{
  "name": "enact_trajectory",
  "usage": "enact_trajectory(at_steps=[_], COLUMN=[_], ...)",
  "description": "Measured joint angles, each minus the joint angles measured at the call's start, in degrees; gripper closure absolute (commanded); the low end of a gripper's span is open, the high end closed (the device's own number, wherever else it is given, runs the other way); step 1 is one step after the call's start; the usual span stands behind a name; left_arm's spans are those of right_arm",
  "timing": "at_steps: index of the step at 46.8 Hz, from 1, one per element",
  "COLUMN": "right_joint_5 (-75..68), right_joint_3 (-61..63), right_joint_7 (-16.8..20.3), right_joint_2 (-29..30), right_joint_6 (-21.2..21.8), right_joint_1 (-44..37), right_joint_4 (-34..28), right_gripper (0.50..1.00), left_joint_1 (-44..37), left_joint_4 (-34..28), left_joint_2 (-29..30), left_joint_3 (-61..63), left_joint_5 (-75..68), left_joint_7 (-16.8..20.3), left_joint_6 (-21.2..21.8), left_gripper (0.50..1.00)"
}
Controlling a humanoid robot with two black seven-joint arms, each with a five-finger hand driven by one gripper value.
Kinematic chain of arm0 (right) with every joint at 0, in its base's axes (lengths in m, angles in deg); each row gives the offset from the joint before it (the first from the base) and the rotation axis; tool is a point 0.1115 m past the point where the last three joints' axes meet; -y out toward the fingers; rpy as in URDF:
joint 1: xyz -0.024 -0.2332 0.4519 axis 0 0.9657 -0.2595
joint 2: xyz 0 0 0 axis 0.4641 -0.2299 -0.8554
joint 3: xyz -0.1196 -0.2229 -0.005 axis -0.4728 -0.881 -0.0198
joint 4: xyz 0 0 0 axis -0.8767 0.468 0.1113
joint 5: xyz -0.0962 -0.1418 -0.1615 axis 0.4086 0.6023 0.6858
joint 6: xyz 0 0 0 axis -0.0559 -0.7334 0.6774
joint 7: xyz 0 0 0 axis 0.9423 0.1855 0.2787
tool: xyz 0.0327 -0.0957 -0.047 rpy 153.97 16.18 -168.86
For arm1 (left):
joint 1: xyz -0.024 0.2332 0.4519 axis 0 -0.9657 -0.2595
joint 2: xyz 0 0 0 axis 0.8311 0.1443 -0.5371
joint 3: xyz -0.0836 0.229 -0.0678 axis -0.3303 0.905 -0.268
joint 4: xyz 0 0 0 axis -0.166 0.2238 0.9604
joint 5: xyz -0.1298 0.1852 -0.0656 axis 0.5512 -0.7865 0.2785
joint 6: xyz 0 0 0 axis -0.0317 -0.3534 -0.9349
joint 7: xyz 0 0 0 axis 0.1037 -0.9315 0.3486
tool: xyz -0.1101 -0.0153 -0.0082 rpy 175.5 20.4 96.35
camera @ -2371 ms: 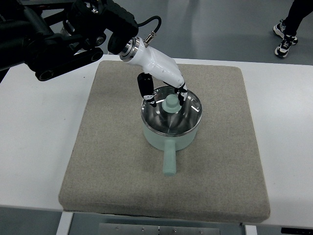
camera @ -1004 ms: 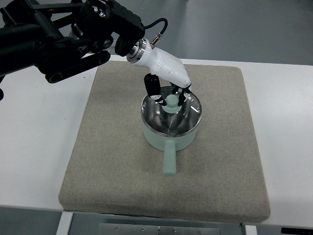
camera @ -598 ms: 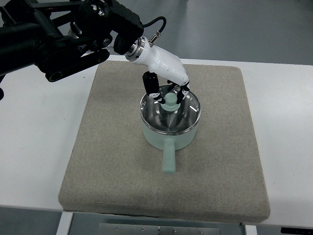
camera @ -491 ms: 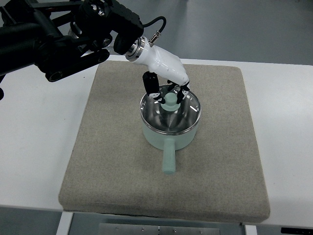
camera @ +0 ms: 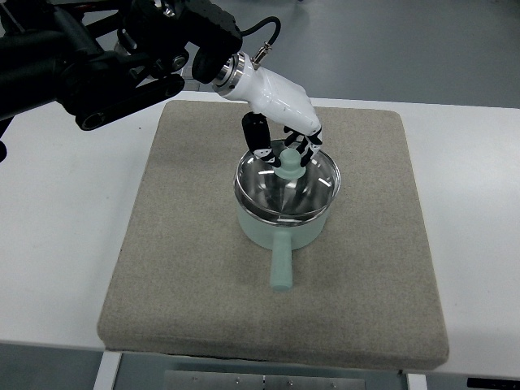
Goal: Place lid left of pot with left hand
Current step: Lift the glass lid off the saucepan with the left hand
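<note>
Fingers of my left hand (camera: pixel 286 145) are curled around the pale green knob (camera: pixel 291 160) of the lid (camera: pixel 286 185), pinching it from both sides, so I count the hand as clenched on the lid. Directly beneath my palm the glass lid sits over the mint pot (camera: pixel 283 221); it looks a touch off-centre on the rim, which I take as the lift just starting, though I cannot tell whether it has cleared the rim all round.

So the step in hand is the pick-up. Next I judge I need to raise the lid straight up until its edge is free of the pot wall, then carry it across to the bare stretch of grey mat (camera: pixel 187 244) on my arm's side of the pot, and lower it flat there. A sideways pull too early could drag the pot along.

My wrist comes in from above and behind the pot, white palm angled downward, dark fingertips pointing down at the knob. The pot's handle (camera: pixel 280 264) points away from my hand, toward the mat's near edge.
</note>
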Motion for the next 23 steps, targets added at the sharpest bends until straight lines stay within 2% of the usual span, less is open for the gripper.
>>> enact_trajectory(at_steps=[16,23], right_joint_5=[0.00,0.00], right_joint_3=[0.00,0.00], right_joint_7=[0.00,0.00], right_joint_2=[0.00,0.00], right_joint_6=[0.00,0.00], right_joint_1=[0.00,0.00], right_joint_4=[0.00,0.00], right_gripper=[0.576,0.576], left_joint_1=[1.09,1.02], left_joint_4=[-0.38,-2.33], left_joint_2=[1.08,3.01], left_joint_3=[-1.20,-0.52], left_joint_5=[-0.10,-0.93], left_joint_7=[0.01,0.02], left_joint_6=[0.13,1.72], left_gripper=[1.000,1.000])
